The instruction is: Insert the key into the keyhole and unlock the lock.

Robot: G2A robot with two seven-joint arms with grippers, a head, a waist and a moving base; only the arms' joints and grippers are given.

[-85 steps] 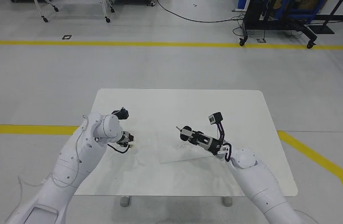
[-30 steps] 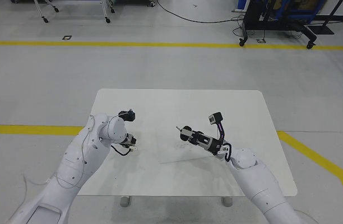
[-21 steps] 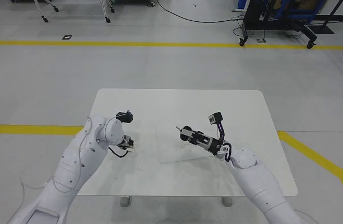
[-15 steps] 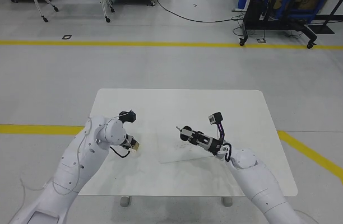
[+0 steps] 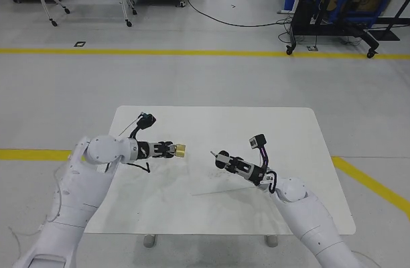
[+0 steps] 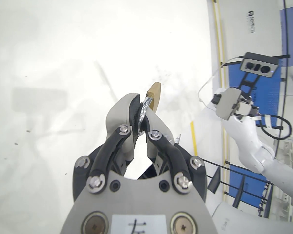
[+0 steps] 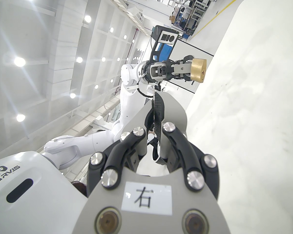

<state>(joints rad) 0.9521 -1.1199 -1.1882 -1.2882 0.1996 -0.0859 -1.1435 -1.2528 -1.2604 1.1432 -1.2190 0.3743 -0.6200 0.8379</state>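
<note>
It was an industrial lab hall: yellow floor lines (image 5: pixel 191 52), a wheeled equipment frame (image 5: pixel 329 30) upper right, high ceiling lights (image 7: pixel 19 61).

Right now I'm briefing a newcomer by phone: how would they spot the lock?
Look over the white table, at its left half. The left gripper holds the lock in the air by its silver shackle; it is the only brass-coloured block, while the right gripper pinches a thin key.

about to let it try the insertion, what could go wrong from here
The left end effector pinches the padlock only by its shackle, so the padlock may swivel when pushed. The key is just a thin tip past the right end effector, apart from the padlock; slight misalignment could jam it against the brass.
</note>
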